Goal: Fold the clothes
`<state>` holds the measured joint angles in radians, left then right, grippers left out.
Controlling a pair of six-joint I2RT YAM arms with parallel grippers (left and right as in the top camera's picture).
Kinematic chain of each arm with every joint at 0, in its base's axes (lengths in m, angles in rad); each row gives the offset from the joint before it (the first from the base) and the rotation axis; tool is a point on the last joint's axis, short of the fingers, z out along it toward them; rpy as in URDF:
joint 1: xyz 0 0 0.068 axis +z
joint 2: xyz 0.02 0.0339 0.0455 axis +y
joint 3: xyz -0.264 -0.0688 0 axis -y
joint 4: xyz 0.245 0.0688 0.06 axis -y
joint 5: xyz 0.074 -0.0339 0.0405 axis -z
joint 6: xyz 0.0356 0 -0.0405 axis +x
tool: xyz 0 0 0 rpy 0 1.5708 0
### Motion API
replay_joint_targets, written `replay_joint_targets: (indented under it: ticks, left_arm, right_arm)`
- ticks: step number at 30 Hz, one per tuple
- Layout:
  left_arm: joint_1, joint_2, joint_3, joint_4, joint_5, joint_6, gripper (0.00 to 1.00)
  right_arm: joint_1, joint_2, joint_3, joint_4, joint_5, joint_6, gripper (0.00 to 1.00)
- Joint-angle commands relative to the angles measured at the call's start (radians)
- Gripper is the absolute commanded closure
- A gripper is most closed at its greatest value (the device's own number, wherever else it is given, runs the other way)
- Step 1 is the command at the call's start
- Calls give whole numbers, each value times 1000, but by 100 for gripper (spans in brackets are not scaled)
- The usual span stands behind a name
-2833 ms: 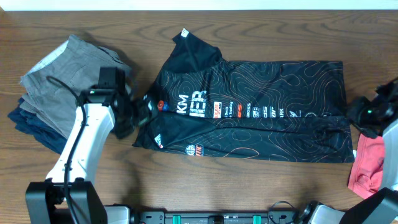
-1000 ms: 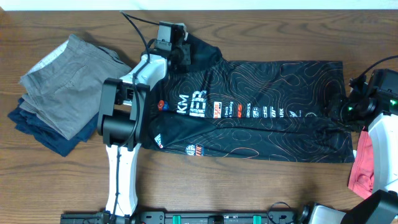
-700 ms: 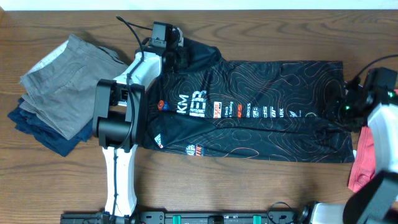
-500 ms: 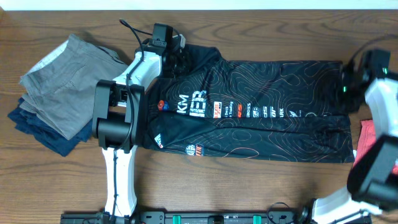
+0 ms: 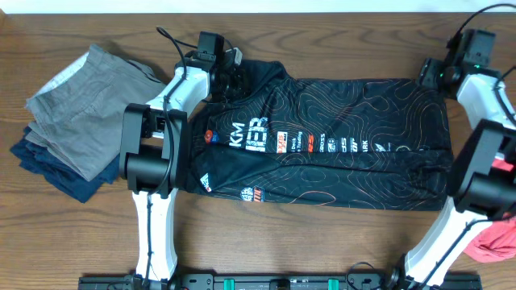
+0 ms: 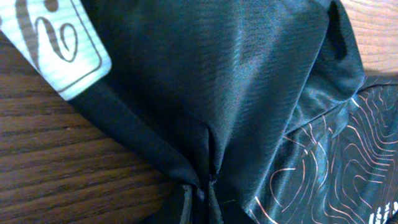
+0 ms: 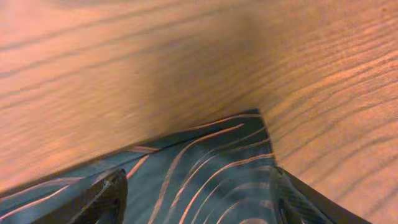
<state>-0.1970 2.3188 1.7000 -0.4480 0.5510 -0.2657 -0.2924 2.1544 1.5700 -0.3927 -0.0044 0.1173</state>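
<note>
The black jersey (image 5: pixel 339 145) lies spread flat on the wooden surface (image 5: pixel 322 242), logos up. At its far left corner the left fingers (image 5: pixel 228 77) are closed, pinching a gathered fold of plain black sleeve cloth. At its far right corner the right fingers (image 7: pixel 99 198) stand wide apart, holding nothing, with the corner's tip between them. Folded trousers (image 5: pixel 81 121) sit left of the jersey, and a red shirt (image 5: pixel 496 242) lies off its near right corner

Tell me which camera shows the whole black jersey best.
The overhead view is best: the black jersey lies spread across the table there, visible from collar to hem. The left wrist view gives only a close-up of its dark cloth puckered into a fold. The right wrist view shows just one corner.
</note>
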Motion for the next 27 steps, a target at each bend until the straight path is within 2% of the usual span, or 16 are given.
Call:
replay_joint_targets:
  ticks: [1,13,15,16,20,21,27]
  left_arm:
    - [4,-33,-5,-5,14,2,89]
    - [4,-33,-5,-5,14,2,89]
    - [4,-33,-5,-5,14,2,89]
    - [4,-33,-5,-5,14,2,89]
    - [5,-33,-5,3,14,2,89]
    - [7,-33,-5,9,14,2,89]
    - [37,-73,-5,19,16,2,92]
  right_arm:
    - [-4,42,6,36,102,26,30]
    - [-4,140,6,98,126,76,32]
    - [-4,154,6,99,123,89,40]
    - [-3,159,6,98,124,96,48]
    - [-4,161,6,93,120,116,94]
    - [-4,158,8,81,121,130,99]
    - [-21,131,28,0,121,159,99]
